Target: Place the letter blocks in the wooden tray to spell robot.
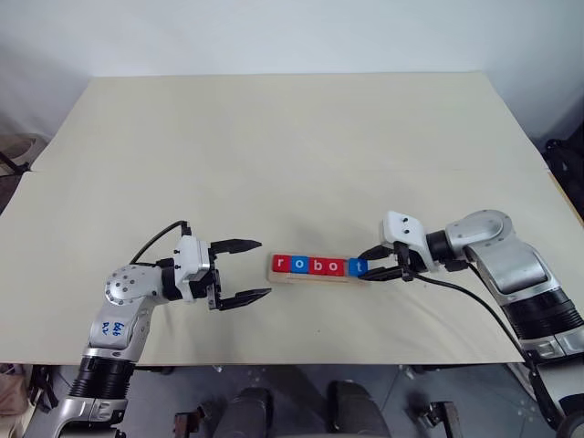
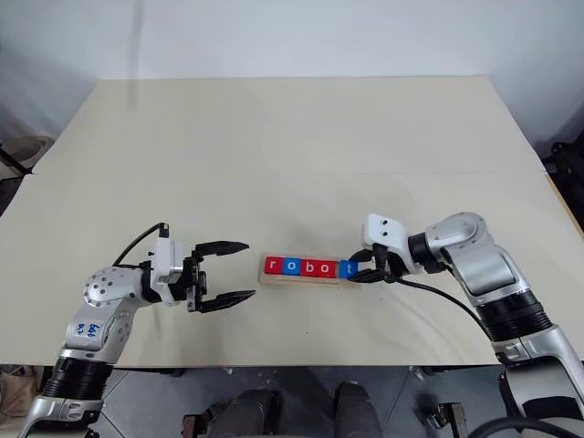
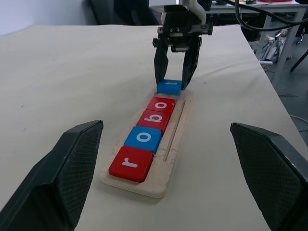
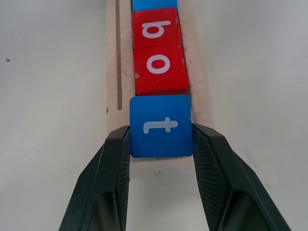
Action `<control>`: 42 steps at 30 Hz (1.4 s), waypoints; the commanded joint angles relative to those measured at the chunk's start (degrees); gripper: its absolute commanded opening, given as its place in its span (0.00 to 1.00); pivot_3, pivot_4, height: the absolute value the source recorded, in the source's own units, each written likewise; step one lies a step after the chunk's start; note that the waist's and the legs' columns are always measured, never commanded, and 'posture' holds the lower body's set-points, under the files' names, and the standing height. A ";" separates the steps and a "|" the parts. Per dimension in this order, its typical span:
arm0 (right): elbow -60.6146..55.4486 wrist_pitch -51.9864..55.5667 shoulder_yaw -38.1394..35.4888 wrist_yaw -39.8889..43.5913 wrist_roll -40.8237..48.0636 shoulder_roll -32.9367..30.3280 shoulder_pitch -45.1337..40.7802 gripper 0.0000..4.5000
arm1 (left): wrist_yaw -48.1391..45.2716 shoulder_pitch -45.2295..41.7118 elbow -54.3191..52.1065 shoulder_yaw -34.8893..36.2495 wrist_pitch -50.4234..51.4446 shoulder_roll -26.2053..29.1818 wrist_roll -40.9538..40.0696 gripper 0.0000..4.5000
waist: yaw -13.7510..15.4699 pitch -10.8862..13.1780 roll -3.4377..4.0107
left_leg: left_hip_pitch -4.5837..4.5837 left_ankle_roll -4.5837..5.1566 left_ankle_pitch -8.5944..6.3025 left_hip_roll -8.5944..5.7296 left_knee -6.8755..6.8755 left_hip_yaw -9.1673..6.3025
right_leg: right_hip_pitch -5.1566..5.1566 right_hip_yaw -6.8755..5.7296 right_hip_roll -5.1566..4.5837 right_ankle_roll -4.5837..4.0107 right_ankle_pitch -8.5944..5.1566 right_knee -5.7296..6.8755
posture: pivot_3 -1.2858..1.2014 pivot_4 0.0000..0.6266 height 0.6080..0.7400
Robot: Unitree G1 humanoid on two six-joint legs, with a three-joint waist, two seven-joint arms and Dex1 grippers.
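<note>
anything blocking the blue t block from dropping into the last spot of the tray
Nothing visible does. The right gripper holds the blue t block at the open end of the wooden tray, right after the red o block; no other object lies there.

A large cream-coloured table (image 1: 274,155) is spreading across most of the scene, its surface lying bare and smooth. A white wall (image 1: 274,36) is rising behind its far edge. Beyond the table's corner, other tables with metal legs (image 3: 281,53) and dark cables (image 3: 269,14) are standing.
</note>
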 commanded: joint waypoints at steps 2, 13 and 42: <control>-0.08 -0.88 -0.30 -0.19 -0.28 0.52 -1.11 0.33 | 0.45 0.54 -1.65 0.50 -0.75 0.09 -0.21 1.00 | 0.02 0.00 0.00 | 0.00 0.00 0.00 -0.01 0.01 0.00 | 0.00 0.00 -0.01 0.00 0.00 -0.01 | 0.52 0.24 1.00; -0.08 -1.64 -1.61 -0.18 0.08 0.59 -1.90 0.86 | 1.01 1.20 -2.49 0.69 -0.53 0.35 -0.39 1.00 | 0.02 0.00 0.00 | 0.00 0.00 0.00 0.00 0.00 0.00 | 0.01 0.00 0.00 0.00 0.00 -0.01 | 0.52 0.24 1.00; -2.70 1.21 -5.52 -4.16 3.79 -0.23 4.74 0.01 | -0.14 -0.44 -0.80 0.56 -0.37 0.77 -0.10 1.00 | 0.02 0.00 0.00 | 0.00 0.00 0.00 0.00 -0.01 0.01 | 0.01 0.01 0.00 0.00 0.00 -0.02 | 0.52 0.24 1.00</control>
